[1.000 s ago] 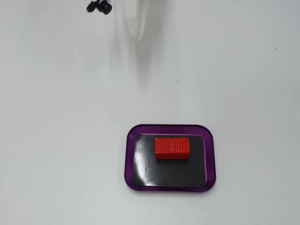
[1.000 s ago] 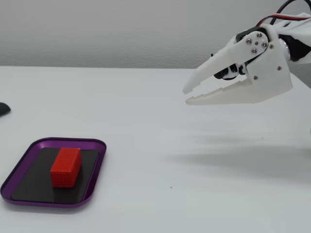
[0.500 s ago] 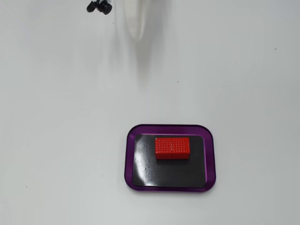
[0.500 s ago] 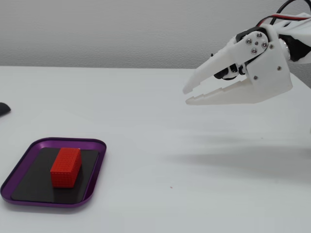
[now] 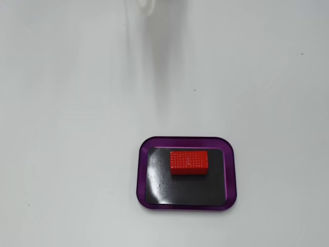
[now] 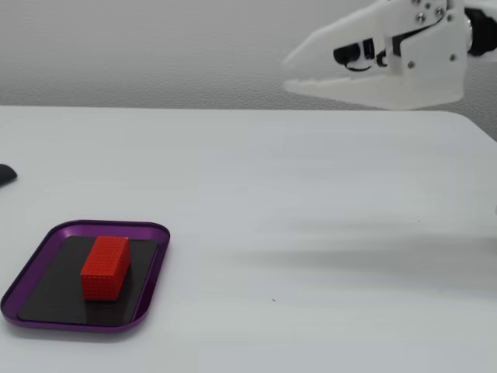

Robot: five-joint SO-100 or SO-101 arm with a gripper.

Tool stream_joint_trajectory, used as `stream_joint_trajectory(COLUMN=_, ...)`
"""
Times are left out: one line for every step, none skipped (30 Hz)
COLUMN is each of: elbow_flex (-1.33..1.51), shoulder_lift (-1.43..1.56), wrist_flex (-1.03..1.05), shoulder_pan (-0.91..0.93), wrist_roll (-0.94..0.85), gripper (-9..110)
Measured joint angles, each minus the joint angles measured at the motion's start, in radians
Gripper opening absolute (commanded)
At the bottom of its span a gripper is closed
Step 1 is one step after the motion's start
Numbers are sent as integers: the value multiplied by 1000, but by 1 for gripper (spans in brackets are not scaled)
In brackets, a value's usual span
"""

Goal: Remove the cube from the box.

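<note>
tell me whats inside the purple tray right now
Only the red cube lies inside the tray, flat on the black bottom, toward the far side in the top-down fixed view. The patch of bottom under the cube is covered, so nothing can be said of it.

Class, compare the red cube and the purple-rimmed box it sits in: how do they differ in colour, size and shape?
Colour: the cube is bright red all over; the box has a glossy purple rim and a black floor.
Size: the cube covers only a small part of the box's floor.
Shape: the cube is a solid block with a studded top; the box is a shallow open tray with rounded corners.
Both are rectangular.
</note>
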Motion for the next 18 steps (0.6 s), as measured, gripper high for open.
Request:
stream_joint_trajectory(elbow_flex=-26, shoulder_lift=-49, wrist_flex=-3, shoulder_pan=5, wrist_roll=0, gripper=2)
stream_joint_trajectory(elbow_flex=-57, shoulder_lift=-109, wrist_flex=-3, shoulder_pan=12, wrist_roll=0, gripper=3)
stream_joint_trajectory(elbow_flex=-89, shoulder_lift=-176, wrist_flex=-3, shoulder_pan=15, wrist_roll=0, gripper=4)
stream_joint_trajectory(elbow_flex=-129, shoulder_lift=-259, wrist_flex=-3, shoulder_pan=15, wrist_roll=0, gripper=5)
stream_joint_trajectory(elbow_flex=-175, shoulder_lift=-331, wrist_flex=-3, shoulder_pan=15, wrist_roll=0, gripper=6)
stream_joint_trajectory(elbow_flex=-227, shoulder_lift=-408, wrist_flex=2, shoulder_pan=11, wrist_roll=0, gripper=7)
stream_joint_trajectory(elbow_flex=-284, shoulder_lift=-491, wrist_flex=14, shoulder_pan=6, wrist_roll=0, gripper=7)
stream_joint_trajectory(elbow_flex=-339, shoulder_lift=-572, wrist_flex=32, shoulder_pan=-2, wrist_roll=0, gripper=8)
stream_joint_trajectory(elbow_flex=-403, shoulder_lift=-652, wrist_flex=52, shoulder_pan=-3, wrist_roll=0, gripper=8)
stream_joint_trajectory(elbow_flex=-472, shoulder_lift=-732, wrist_flex=74, shoulder_pan=-5, wrist_roll=0, gripper=9)
stream_joint_trajectory(elbow_flex=-541, shoulder_lift=-808, wrist_flex=98, shoulder_pan=-5, wrist_roll=0, gripper=9)
stream_joint_trajectory(elbow_flex=-612, shoulder_lift=-890, wrist_flex=124, shoulder_pan=-3, wrist_roll=0, gripper=10)
stream_joint_trajectory(elbow_flex=-681, shoulder_lift=-965, wrist_flex=150, shoulder_pan=0, wrist_roll=0, gripper=11)
stream_joint_trajectory(elbow_flex=-750, shoulder_lift=-1040, wrist_flex=176, shoulder_pan=2, wrist_roll=0, gripper=12)
stream_joint_trajectory(elbow_flex=-816, shoulder_lift=-1115, wrist_flex=202, shoulder_pan=3, wrist_roll=0, gripper=14)
stream_joint_trajectory(elbow_flex=-882, shoulder_lift=-1186, wrist_flex=227, shoulder_pan=5, wrist_roll=0, gripper=15)
stream_joint_trajectory(elbow_flex=-945, shoulder_lift=-1253, wrist_flex=250, shoulder_pan=5, wrist_roll=0, gripper=17)
stream_joint_trajectory(elbow_flex=-1003, shoulder_lift=-1319, wrist_flex=270, shoulder_pan=6, wrist_roll=0, gripper=18)
